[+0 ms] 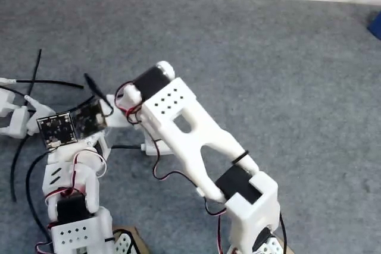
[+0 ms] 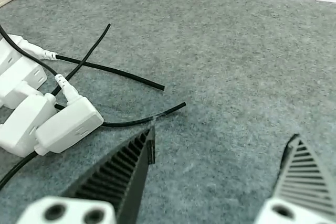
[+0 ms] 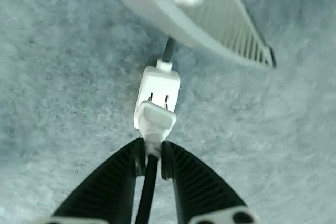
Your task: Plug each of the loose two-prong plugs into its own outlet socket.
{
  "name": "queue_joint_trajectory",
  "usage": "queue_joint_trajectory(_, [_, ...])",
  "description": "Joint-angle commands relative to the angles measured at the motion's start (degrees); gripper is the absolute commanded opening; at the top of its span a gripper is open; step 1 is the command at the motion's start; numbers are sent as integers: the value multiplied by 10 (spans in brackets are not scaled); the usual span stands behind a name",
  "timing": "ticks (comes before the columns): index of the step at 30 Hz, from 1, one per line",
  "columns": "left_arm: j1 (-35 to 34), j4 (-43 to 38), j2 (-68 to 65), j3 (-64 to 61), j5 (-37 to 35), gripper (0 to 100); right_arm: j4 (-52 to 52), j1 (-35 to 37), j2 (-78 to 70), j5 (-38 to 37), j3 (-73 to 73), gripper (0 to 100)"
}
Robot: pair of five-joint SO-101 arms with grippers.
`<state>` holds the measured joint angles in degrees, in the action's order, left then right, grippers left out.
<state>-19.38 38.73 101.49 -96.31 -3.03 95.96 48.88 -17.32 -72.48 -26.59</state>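
Right gripper (image 3: pixel 151 162) clenched on the plug cord (image 3: pixel 147 195), just behind the white two-prong plug (image 3: pixel 155 120). Plug body is flat and flared. Both metal prongs show in the gap, tips still short of the white outlet socket (image 3: pixel 159 84). The socket lies on grey felt (image 3: pixel 63 77).

Left gripper (image 2: pixel 223 136) released, jaws wide apart, over the felt near a cluster of white connector blocks (image 2: pixel 68 124) with loose black cords (image 2: pixel 110 70).
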Motion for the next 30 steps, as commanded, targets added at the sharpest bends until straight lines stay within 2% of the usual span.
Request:
queue_joint_trajectory(1, [-2,3,5,-8,-4,375,5,12,5,-34,-29,8])
queue_joint_trajectory(12, [-1,4,5,-8,-4,375,-9,8,3,-129,0,8])
queue_joint_trajectory(30, [16,13,4,-8,-3,376,-28,-18,-55,-129,-7,8])
